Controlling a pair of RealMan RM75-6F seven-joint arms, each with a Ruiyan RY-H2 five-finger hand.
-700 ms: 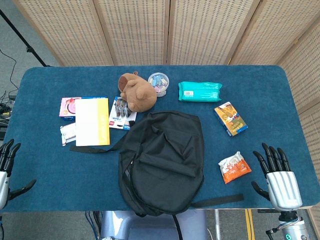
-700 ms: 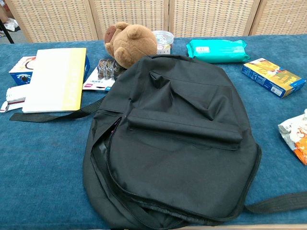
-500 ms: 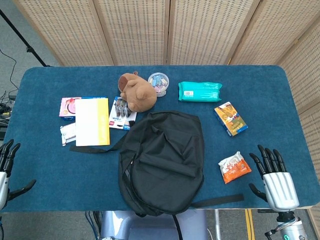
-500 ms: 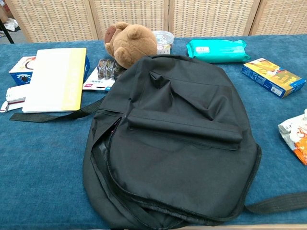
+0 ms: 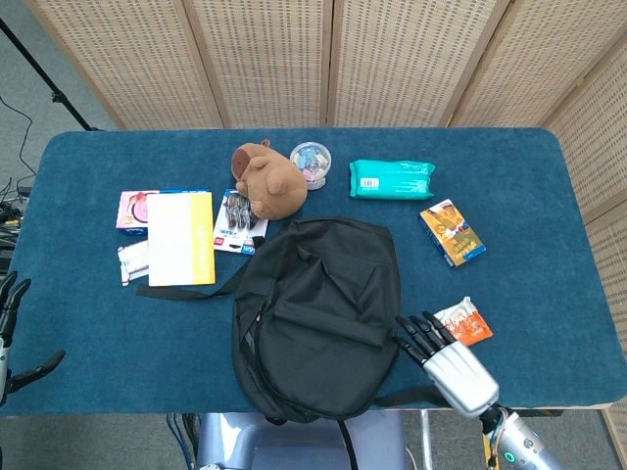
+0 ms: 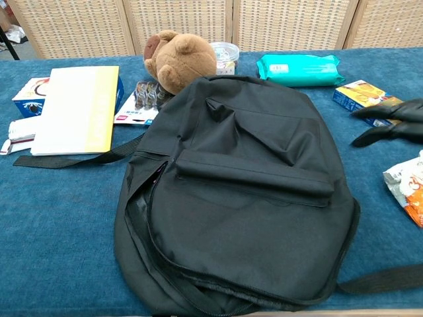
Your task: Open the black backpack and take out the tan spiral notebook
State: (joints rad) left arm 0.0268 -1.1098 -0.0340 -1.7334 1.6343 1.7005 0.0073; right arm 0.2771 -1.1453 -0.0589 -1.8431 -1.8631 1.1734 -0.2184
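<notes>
The right hand had moved inward from the table's right edge, fingers apart and empty, its tips just beside the black backpack, which lay unmoved to its left. The left hand remained spread, empty, well left. No tan spiral notebook was visible.

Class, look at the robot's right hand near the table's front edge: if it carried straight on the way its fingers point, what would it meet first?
Most likely the black fabric backpack. The right robot hand points up-left in the head view, fingertips near the bag's right edge. Height above the table is unclear, so it might pass over that edge rather than touch it.
</notes>
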